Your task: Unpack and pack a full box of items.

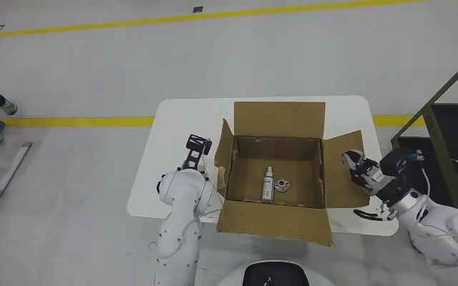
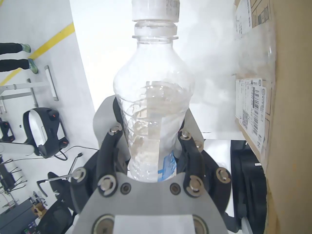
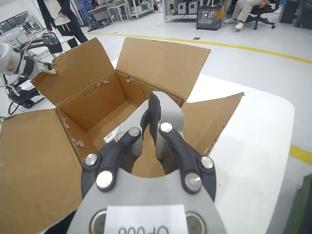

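Note:
An open cardboard box [image 1: 279,118] stands mid-table with all flaps folded out. On its floor lie a small spray bottle [image 1: 268,184] and a small round ring-shaped item [image 1: 283,184]. My left gripper [image 1: 198,145] is outside the box's left wall and is shut on a clear plastic bottle [image 2: 151,74] with a white cap; its fingers [image 2: 114,132] clamp the lower body. The box's labelled side [image 2: 287,74] is close beside the bottle. My right gripper [image 1: 356,163] hangs over the right flap, shut and holding nothing [image 3: 152,113]. The box interior [image 3: 92,103] lies just beyond it.
The white table [image 1: 179,114] has bare strips left of, behind and right of the box. A dark green metal frame [image 1: 436,121] stands just off the table's right end. The front flap [image 1: 275,222] overhangs toward the near edge.

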